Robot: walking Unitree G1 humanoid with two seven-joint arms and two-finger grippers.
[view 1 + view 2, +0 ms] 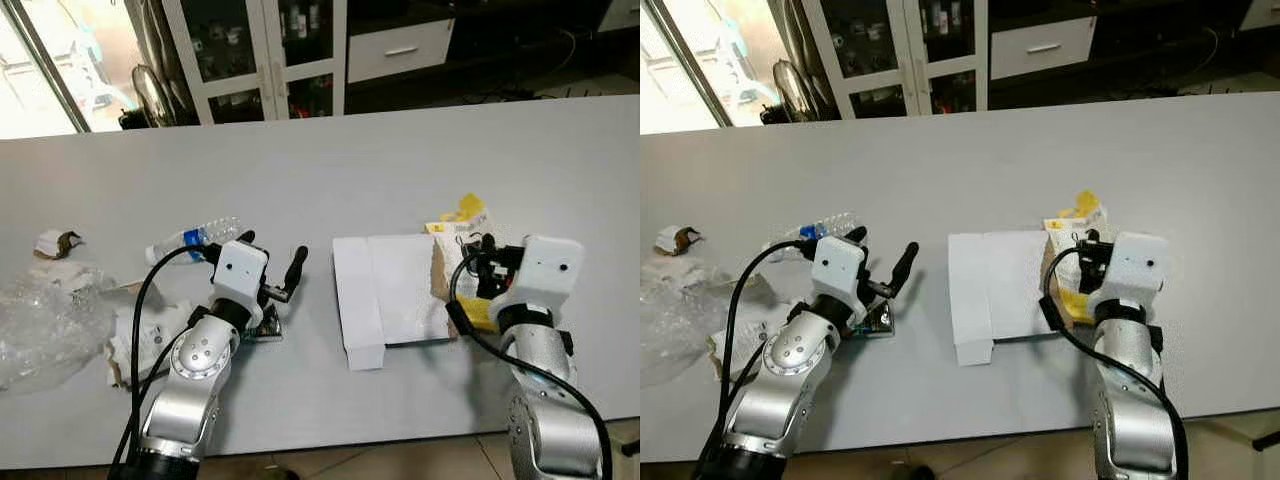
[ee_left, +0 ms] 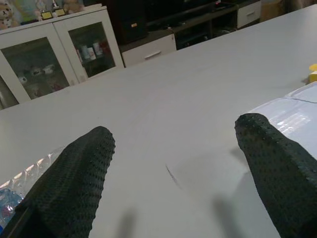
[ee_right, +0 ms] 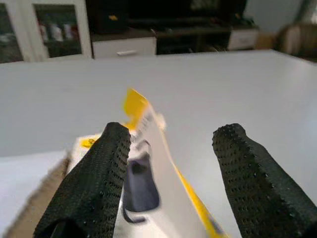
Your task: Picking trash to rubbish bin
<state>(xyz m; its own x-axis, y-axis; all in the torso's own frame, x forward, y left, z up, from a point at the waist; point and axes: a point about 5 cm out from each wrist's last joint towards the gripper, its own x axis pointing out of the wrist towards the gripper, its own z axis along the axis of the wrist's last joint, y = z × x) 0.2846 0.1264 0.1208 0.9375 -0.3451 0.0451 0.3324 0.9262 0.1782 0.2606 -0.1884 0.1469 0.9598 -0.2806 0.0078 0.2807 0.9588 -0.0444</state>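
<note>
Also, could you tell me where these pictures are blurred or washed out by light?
Left eye view: window overexposed, table sharp. Right wrist view: yellow packet blurred between the open fingers. Left wrist view: fingers sharp, glare on white cardboard.

From head height we look down on the table (image 1: pixel 400 150); our wrist cameras skim low across it.
</note>
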